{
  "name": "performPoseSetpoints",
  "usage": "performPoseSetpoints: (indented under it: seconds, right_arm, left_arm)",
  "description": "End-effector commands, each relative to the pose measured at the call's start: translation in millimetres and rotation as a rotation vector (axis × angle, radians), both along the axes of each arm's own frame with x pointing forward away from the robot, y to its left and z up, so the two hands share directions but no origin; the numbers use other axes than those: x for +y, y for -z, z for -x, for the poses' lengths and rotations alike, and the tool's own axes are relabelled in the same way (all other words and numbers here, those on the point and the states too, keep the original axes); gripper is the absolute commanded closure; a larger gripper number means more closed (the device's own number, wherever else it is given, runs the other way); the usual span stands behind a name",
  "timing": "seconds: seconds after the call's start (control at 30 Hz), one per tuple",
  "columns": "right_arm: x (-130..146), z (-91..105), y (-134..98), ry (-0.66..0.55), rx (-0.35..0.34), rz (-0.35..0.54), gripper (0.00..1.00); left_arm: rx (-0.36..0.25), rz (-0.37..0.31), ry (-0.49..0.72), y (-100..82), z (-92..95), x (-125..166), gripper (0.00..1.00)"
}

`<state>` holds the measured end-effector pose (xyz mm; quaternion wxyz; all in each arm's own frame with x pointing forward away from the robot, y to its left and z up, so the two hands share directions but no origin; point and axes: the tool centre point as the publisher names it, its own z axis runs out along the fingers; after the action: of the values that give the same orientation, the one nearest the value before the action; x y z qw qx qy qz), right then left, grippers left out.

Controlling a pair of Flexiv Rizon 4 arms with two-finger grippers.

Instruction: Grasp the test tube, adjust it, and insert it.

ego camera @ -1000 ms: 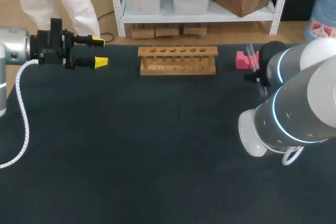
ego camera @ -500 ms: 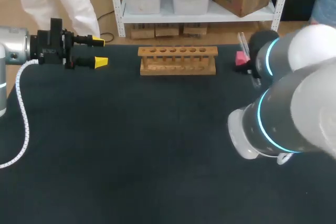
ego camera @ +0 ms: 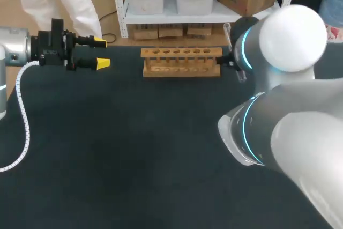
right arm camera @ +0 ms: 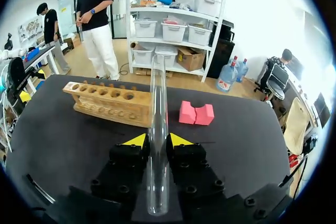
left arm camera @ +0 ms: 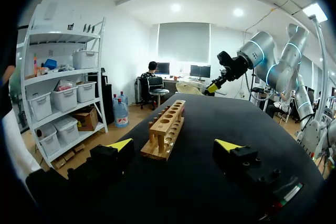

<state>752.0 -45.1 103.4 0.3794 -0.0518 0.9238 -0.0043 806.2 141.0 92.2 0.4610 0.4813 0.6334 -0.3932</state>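
Already grasped, not yet inserted: the tube was in my right gripper, off the table.
My right gripper (right arm camera: 157,141) was clamped on the tube (right arm camera: 157,87), a yellow tip pressing it from each side, the glass running out along the fingers and past them. Ahead and a little to one side stood the rack (right arm camera: 107,103), every hole I could see unfilled, and the pink block (right arm camera: 197,114) lay beside it. I judged the grasp done, with lining up over a hole and pushing in left to do. My left gripper (left arm camera: 176,148) hung with fingers spread wide, holding nothing, well apart from the rack.
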Motion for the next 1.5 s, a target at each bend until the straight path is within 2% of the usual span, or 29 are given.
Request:
performPoseSetpoints:
  seconds: [0.03,0.2,0.4,0.83,1.5]
  right_arm:
    - [18.5,-6.0,0.5,0.003,0.022,-0.024,1.00]
    - [47.0,-11.6,9.3,-0.061,0.041,-0.052,1.00]
    - [63.4,-19.2,17.9,-0.093,0.057,-0.065,1.00]
    - [72.8,-30.2,35.5,-0.054,0.097,-0.049,1.00]
    - [75.6,-41.7,48.2,-0.062,0.126,-0.052,1.00]
  left_arm:
    - [-0.002,0.002,0.000,1.0,-0.2,0.3,0.00]
    - [-0.002,0.002,0.000,1.0,-0.2,0.3,0.00]
    - [-0.002,0.002,0.000,1.0,-0.2,0.3,0.00]
    - [-0.002,0.002,0.000,1.0,-0.2,0.3,0.00]
    - [-0.002,0.002,0.000,1.0,-0.2,0.3,0.00]
